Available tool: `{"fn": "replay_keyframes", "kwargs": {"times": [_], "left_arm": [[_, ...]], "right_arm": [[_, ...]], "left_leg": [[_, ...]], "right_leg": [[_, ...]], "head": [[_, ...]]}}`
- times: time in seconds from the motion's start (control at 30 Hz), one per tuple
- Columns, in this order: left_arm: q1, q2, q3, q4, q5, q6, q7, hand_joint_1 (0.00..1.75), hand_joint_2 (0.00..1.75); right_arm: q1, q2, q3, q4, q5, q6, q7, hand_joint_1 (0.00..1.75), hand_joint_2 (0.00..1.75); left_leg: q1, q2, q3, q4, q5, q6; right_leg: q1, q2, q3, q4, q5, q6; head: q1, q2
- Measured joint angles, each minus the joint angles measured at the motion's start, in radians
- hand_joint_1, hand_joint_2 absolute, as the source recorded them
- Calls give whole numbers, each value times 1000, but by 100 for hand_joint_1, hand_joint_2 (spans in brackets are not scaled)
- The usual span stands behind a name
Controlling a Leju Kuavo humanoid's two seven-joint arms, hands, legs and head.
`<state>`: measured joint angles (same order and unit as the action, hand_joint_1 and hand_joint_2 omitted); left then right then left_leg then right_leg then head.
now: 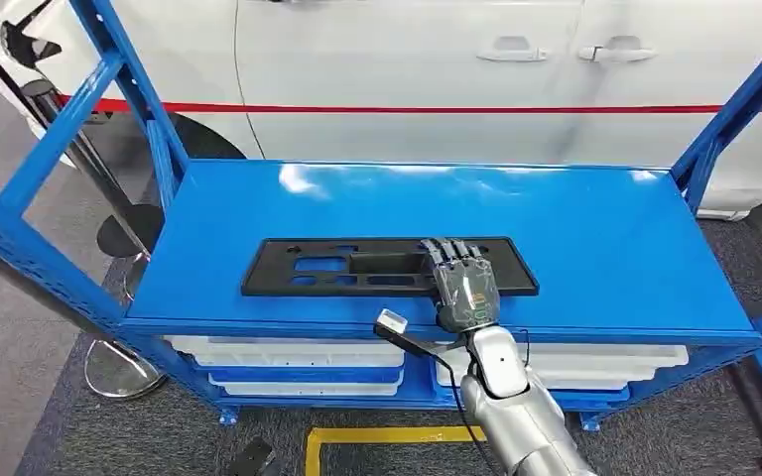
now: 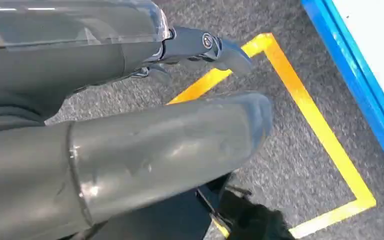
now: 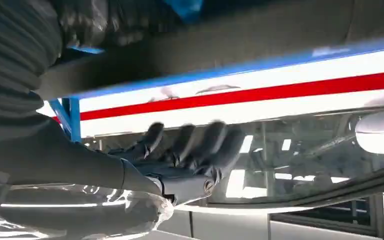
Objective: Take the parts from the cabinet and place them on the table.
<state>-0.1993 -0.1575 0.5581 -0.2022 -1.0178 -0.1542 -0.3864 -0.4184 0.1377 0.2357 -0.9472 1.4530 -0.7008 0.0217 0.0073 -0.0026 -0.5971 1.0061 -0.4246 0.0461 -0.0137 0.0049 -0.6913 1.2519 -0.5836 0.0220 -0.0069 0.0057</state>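
- The black part (image 1: 387, 267) lies flat on the blue shelf (image 1: 595, 248), near the front edge, in front of a white car (image 1: 407, 69).
- The right hand (image 1: 464, 283) rests on the right half of the part, palm down, fingers pointing toward the car.
- I think the step is to get hold of the part so it can be lifted off.
- To do it well, the fingers should hook into one of the holes or wrap the near edge. The part is long and thin, so a grip so far to one side may let the other end tip down.
- Lift slowly and keep the part level.
- The right arm reaches up and forward from below, with the wrist just past the shelf edge.
- In the right wrist view the fingers (image 3: 200, 145) look bent and a bit apart. I cannot tell if they hold the part yet.
- The left hand (image 2: 130, 125) hangs down over the grey floor, by the yellow line (image 2: 310, 115). It holds nothing, and it is fully open.
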Motion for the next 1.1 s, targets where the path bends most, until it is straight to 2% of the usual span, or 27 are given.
{"fn": "replay_keyframes", "kwargs": {"times": [0.03, 0.07, 0.1, 0.13, 0.17, 0.2, 0.23, 0.33, 0.4, 0.43, 0.47, 0.53, 0.57, 0.6, 0.63, 0.7, 0.73, 0.77, 0.87, 0.9, 0.93, 0.97, 1.0, 1.03, 1.07, 1.1], "left_arm": [[1, 0, 0, 0, 4, 5, 0, 0, 0], [1, 0, 0, 0, 9, 9, 0, 0, 0], [1, 0, 0, 0, 14, 11, 0, 0, 0], [1, 0, 0, 0, 15, 11, -1, 0, 0], [1, 0, 0, 0, 18, 11, -3, 0, 0], [1, -1, 0, 0, 23, 11, -5, 0, 0], [0, -1, 0, 0, 24, 11, -7, 0, 0], [-2, -1, 0, -1, 26, 12, -10, 0, 0], [-3, 0, 0, -2, 28, 14, -12, 0, 0], [-3, -1, 0, -2, 28, 14, -13, 0, 0], [-3, -1, 0, -2, 29, 15, -13, 0, 0], [-2, 0, 0, -2, 29, 15, -14, 0, 0], [-1, -1, 0, -2, 29, 15, -14, 0, 0], [0, -1, 0, -2, 29, 15, -14, 0, 0], [0, 0, 0, -2, 29, 16, -15, 0, 0], [-2, 0, 0, -2, 30, 22, -15, 0, 0], [-3, 0, 0, -2, 31, 26, -16, 0, 0], [-5, -1, 0, -2, 34, 29, -18, 0, 0], [-1, 0, 0, -2, 43, 47, -21, 0, 0], [-2, 0, 0, -2, 44, 54, -21, 0, 0], [-2, 0, 0, -2, 47, 65, -23, 0, 0], [-2, -2, 0, -2, 52, 78, -26, 0, 0], [-2, -2, 0, -2, 59, 91, -31, 0, 0], [0, -2, 1, -2, 68, 102, -36, 0, 0], [3, -2, 3, -2, 74, 115, -39, 0, 0], [6, -2, 3, -2, 77, 128, -43, 0, 0]], "right_arm": [[7, -2, -3, 0, 0, 0, -1, 175, 175], [12, -3, -6, 0, 0, 0, -2, 175, 175], [15, -3, -9, -1, 0, 0, -5, 175, 175], [16, -3, -11, -5, -1, 0, -9, 175, 175], [16, -3, -15, -13, -1, 0, -13, 175, 175], [15, -3, -16, -22, -2, 0, -14, 175, 175], [13, -3, -17, -28, -2, 0, -18, 175, 175], [16, -4, -19, -40, -1, 0, -22, 175, 175], [16, -4, -20, -50, -1, 0, -23, 175, 175], [15, -4, -20, -54, -1, 0, -23, 175, 175], [15, -4, -21, -56, -1, 0, -23, 175, 175], [17, -4, -22, -58, -1, 0, -23, 175, 175], [19, -4, -22, -58, -1, 0, -23, 175, 175], [20, -4, -23, -58, -1, 0, -23, 175, 175], [20, -4, -23, -58, -1, 0, -23, 175, 175], [21, -4, -24, -62, -4, 0, -23, 175, 175], [21, -4, -25, -65, -7, 0, -23, 175, 175], [21, -4, -28, -68, -10, 0, -23, 175, 175], [28, -4, -40, -77, -17, 0, -29, 175, 175], [31, -4, -43, -84, -21, 0, -35, 175, 175], [37, -4, -48, -96, -26, 0, -46, 175, 175], [42, -4, -56, -115, -31, 0, -67, 175, 175], [51, -3, -66, -142, -34, 0, -93, 175, 175], [66, -2, -77, -175, -38, 0, -126, 175, 175], [82, 4, -90, -216, -48, 0, -173, 175, 175], [100, 15, -105, -264, -64, 0, -231, 175, 175]], "left_leg": [[-1, 0, 0, 1, -1, 1], [-1, -1, 0, 3, -3, 3], [-1, -2, 0, 7, -6, 1], [-1, -3, 0, 12, -10, 0], [-1, -4, 1, 19, -15, -3], [-1, -4, 0, 26, -22, -8], [-8, -4, -5, 32, -25, -13], [-6, -4, -3, 30, -25, -27], [-3, -3, -6, 44, -39, -39], [-2, -3, -20, 80, -66, -46], [-1, -3, -50, 145, -102, -50], [3, -3, -120, 290, -162, -57], [3, -3, -139, 327, -164, -58], [4, -3, -134, 314, -143, -58], [5, -3, -107, 255, -102, -56], [5, -3, -21, 81, -17, -47], [2, -3, 0, 37, -28, -42], [-4, -4, 2, 26, -26, -38], [-8, -5, 1, 23, -22, -24], [-1, -5, 7, 13, -16, -15], [1, -3, 12, 4, -11, -9], [0, -3, 11, 4, -10, -5], [0, -2, 9, 6, -11, 1], [-2, -2, 8, 8, -12, 2], [-3, -3, 8, 9, -13, 3], [-3, -4, 7, 11, -15, 3]], "right_leg": [[0, 0, -38, 64, -14, 2], [0, 0, -52, 78, -3, 3], [0, 0, -44, 46, 33, 3], [-1, -1, -20, -13, 75, 1], [-1, -2, 19, -101, 124, -1], [-1, -4, 52, -177, 153, -4], [3, -4, 60, -187, 131, -9], [8, -1, 59, -195, 136, -23], [0, -3, 68, -207, 141, -35], [-1, -3, 70, -209, 141, -38], [-1, -4, 70, -209, 141, -43], [1, -5, 70, -208, 140, -44], [1, -5, 69, -207, 139, -45], [1, -5, 70, -207, 139, -45], [1, -4, 71, -206, 139, -44], [0, -2, 76, -206, 137, -42], [3, -2, 75, -206, 137, -38], [5, -1, 72, -204, 138, -31], [1, -1, 75, -216, 145, -14], [7, -2, 77, -217, 144, -6], [1, -2, 69, -195, 126, -4], [1, -3, 45, -144, 90, -3], [0, -2, 7, -64, 49, -1], [0, -3, -33, 20, 16, 0], [0, -3, -60, 71, 4, 1], [0, -3, -66, 79, 16, 1]], "head": [[0, 0], [0, 0], [0, 0], [0, 0], [0, 0], [0, 0], [0, 0], [0, 0], [-1, 0], [-1, 0], [0, 0], [0, 0], [-1, 0], [-1, 0], [-1, 0], [-1, 0], [0, 0], [0, 0], [-1, 0], [0, 0], [0, 0], [1, 0], [0, 0], [0, 0], [0, 0], [0, 0]]}}
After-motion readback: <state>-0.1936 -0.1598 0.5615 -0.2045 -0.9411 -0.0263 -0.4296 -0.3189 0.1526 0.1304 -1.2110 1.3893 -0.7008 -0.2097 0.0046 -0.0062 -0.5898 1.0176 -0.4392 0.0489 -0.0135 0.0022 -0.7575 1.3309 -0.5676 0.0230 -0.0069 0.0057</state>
